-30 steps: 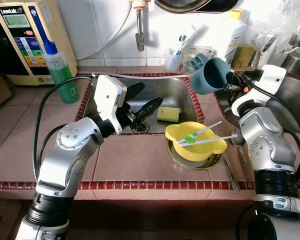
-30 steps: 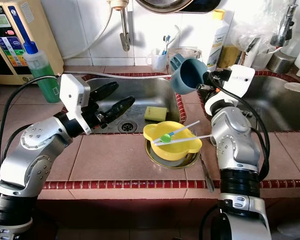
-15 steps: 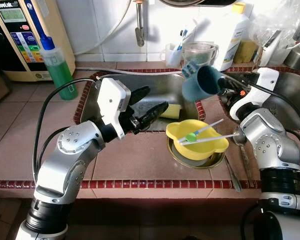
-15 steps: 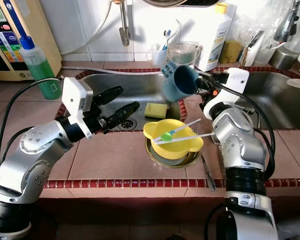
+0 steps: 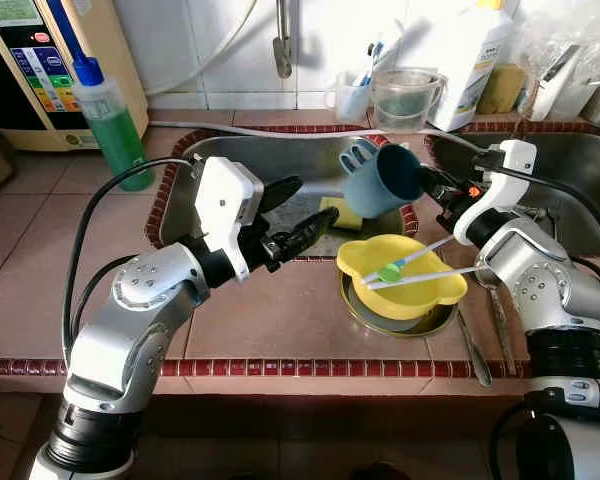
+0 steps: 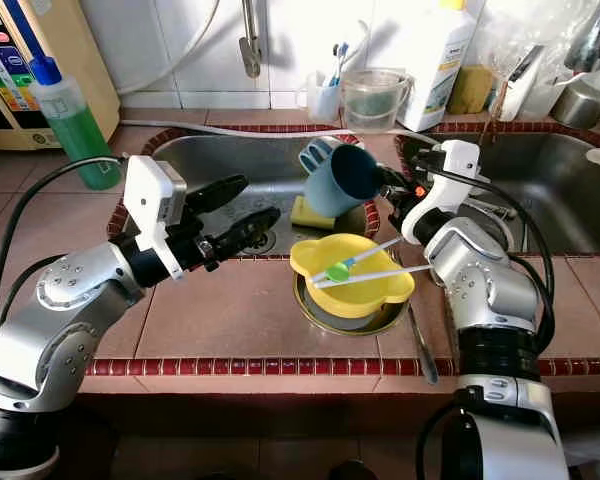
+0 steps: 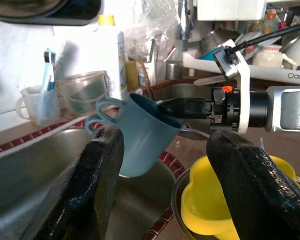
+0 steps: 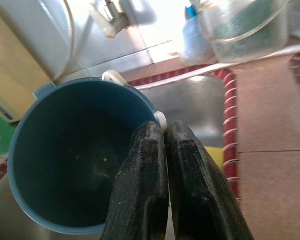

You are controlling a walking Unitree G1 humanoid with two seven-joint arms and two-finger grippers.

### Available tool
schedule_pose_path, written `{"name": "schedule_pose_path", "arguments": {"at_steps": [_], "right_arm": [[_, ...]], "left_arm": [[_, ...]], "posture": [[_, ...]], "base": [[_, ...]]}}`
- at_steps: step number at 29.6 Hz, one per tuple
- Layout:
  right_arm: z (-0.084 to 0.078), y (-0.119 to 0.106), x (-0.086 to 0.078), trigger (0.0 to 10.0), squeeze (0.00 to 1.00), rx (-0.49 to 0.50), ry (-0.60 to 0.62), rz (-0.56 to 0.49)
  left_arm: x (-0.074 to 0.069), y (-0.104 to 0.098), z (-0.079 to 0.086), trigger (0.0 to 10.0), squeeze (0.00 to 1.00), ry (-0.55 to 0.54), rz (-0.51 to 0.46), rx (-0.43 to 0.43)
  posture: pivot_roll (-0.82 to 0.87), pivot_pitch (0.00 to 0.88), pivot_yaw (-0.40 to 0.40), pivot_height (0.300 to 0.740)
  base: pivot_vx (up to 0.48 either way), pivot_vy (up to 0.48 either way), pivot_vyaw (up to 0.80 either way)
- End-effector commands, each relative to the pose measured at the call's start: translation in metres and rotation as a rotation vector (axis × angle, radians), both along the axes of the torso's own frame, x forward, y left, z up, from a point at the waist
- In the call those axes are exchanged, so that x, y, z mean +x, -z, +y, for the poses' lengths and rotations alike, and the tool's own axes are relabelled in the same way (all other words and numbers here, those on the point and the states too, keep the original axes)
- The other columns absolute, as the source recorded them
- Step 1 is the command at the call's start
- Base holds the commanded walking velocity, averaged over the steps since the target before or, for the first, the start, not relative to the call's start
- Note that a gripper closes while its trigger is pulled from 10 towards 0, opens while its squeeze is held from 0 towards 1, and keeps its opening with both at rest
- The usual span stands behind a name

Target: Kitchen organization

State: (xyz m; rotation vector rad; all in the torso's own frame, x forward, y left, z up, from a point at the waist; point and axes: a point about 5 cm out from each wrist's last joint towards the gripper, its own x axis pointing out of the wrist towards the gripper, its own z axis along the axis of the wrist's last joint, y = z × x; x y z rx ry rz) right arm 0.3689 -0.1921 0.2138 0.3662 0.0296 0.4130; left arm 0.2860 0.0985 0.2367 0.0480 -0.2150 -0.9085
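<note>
blue cup (image 5: 382,178): held in the air above the right edge of the left sink (image 5: 220,165), centre-upper part of the left eye view, just up-left of the yellow bowl (image 5: 400,280).
right gripper (image 5: 427,184): fingers pressed together on the cup's rim, one finger inside the wall and one outside, as the right wrist view shows (image 8: 157,165); nothing else in its grasp.
left gripper (image 5: 295,215): fingers spread wide and holding nothing, hovering over the sink near the drain, left of centre in the frame.
key relation: the cup lies to the right of and slightly above the left gripper's tips in the left eye view, close but not touching; in the left wrist view it sits between and beyond the two fingers (image 7: 97,195).
nearer arm: the right arm already has the cup; the left is the nearer free one.
cup axis: tilted, long axis running roughly from lower left to upper right in the eye views.
cup pointing: mouth faces the right gripper, toward the right of the frame; base points down-left toward the sink; its double-loop handle (image 5: 355,156) sticks out on the upper-left side, toward the faucet (image 5: 283,40).
judgement: this looks like either a handover to the left gripper or a lowering into the sink; i cannot tell which.
nearby: yellow sponge (image 6: 302,212) in the sink just under the cup; straws (image 5: 420,265) and a green piece lie across the bowl.
</note>
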Motion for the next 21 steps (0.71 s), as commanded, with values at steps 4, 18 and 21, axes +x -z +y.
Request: {"name": "schedule_pose_path", "arguments": {"at_steps": [4,18,21], "right_arm": [[-0.0008,-0.0116,0.0008,10.0,0.0,0.011,-0.029,-0.033],[-0.003,-0.0092,-0.0015,10.0,0.0,0.079,-0.073,0.0],[-0.0034,-0.0102,-0.0013,10.0,1.0,0.087,-0.076,0.0]], "left_arm": [[-0.0027,-0.0019,0.0002,10.0,0.0,0.006,-0.007,0.01],[0.0004,-0.0011,0.0026,10.0,0.0,-0.005,-0.007,0.02],[0.0002,-0.0009,0.0025,10.0,0.0,-0.005,-0.007,0.019]], "posture": [[-0.07,0.137,0.043,0.703],[-0.07,0.13,0.042,0.703],[-0.07,0.128,0.042,0.703]], "base": [[0.0,0.0,0.0],[0.0,0.0,0.0],[0.0,0.0,0.0]]}}
